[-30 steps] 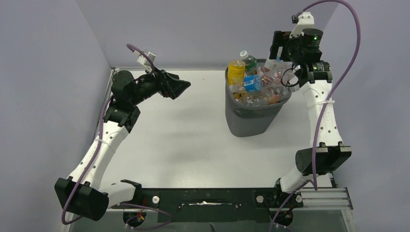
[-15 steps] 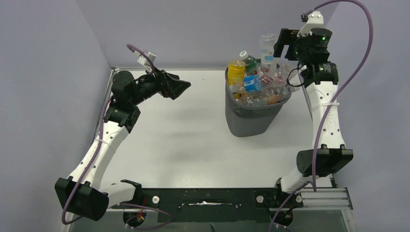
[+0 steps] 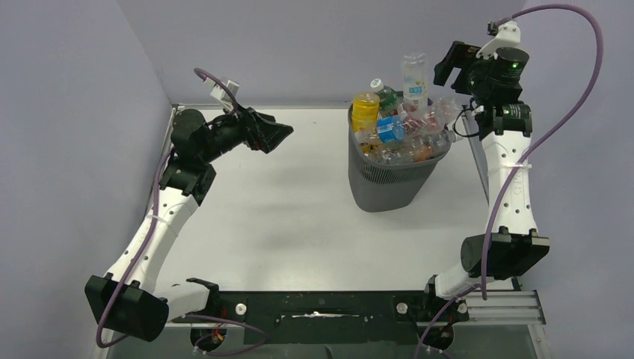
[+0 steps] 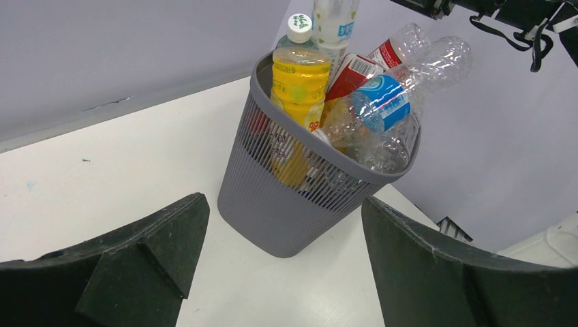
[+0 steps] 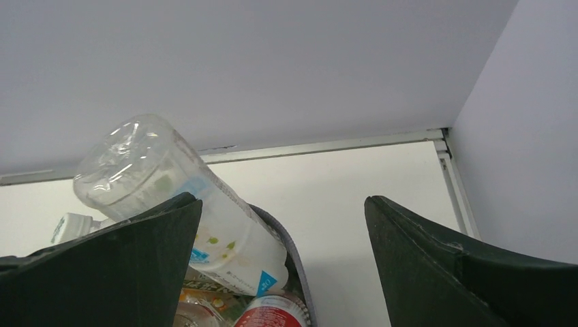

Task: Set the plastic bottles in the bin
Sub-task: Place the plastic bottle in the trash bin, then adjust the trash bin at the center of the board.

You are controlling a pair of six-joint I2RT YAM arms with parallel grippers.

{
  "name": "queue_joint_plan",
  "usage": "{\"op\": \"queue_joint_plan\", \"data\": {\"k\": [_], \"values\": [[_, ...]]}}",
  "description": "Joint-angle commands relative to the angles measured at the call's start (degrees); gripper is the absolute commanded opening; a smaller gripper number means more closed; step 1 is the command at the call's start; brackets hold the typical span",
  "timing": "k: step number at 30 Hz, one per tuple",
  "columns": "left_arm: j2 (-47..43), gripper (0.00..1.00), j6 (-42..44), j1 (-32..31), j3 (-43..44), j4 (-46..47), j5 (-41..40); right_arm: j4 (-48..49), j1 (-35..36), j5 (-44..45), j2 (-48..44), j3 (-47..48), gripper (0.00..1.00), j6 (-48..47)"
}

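The grey mesh bin (image 3: 389,183) stands at the back right of the table, heaped above its rim with plastic bottles. Among them are a yellow one (image 3: 365,111), a blue-labelled clear one (image 3: 389,129) and a clear white-labelled one (image 3: 415,75) standing upright at the back of the heap. My right gripper (image 3: 448,69) hovers open just right of that upright bottle (image 5: 163,184), holding nothing. In its own view the right gripper (image 5: 283,203) looks past the bin rim (image 5: 296,259). My left gripper (image 3: 282,134) hangs open and empty over the table's left, facing the bin (image 4: 286,211).
Purple-grey walls close the table at the back and on both sides. The bin sits close to the back right corner. A ribbed metal block (image 3: 501,305) lies by the right arm's base.
My right gripper has opened wider and drawn up and to the right, away from the bin. The clear white-labelled bottle now stands free on the heap. The left arm has not moved.
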Motion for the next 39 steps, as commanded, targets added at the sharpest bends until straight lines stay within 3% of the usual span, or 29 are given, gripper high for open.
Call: {"op": "queue_joint_plan", "data": {"k": [1,5,13,21,29,35,39], "values": [[-0.5,0.84,0.9,0.5,1.7,2.0,0.7,1.5,-1.7,8.7,-5.6,-0.8,0.95,3.0],[-0.7,0.85,0.6,0.5,1.4,1.9,1.0,-3.2,-4.0,20.7,-7.1,-1.5,0.96,4.3],[-2.0,0.86,0.3,0.5,0.5,1.2,1.3,-1.4,-10.6,24.0,-15.6,-18.2,0.98,8.7],[-3.6,0.86,0.1,0.5,-0.6,-1.0,0.6,2.2,-14.0,23.3,-25.2,-35.7,0.99,13.4],[-5.8,0.86,-0.5,0.4,-2.9,-3.4,-0.8,11.8,-14.0,14.8,-34.7,-58.0,0.99,21.4],[-6.4,0.87,-0.4,0.4,-5.3,-4.6,-2.1,24.9,-12.3,7.9,-36.5,-72.9,0.99,26.8],[-5.9,0.87,-0.4,0.4,-6.4,-5.0,-2.8,30.8,-6.7,10.2,-33.0,-75.4,0.99,28.7]]}}
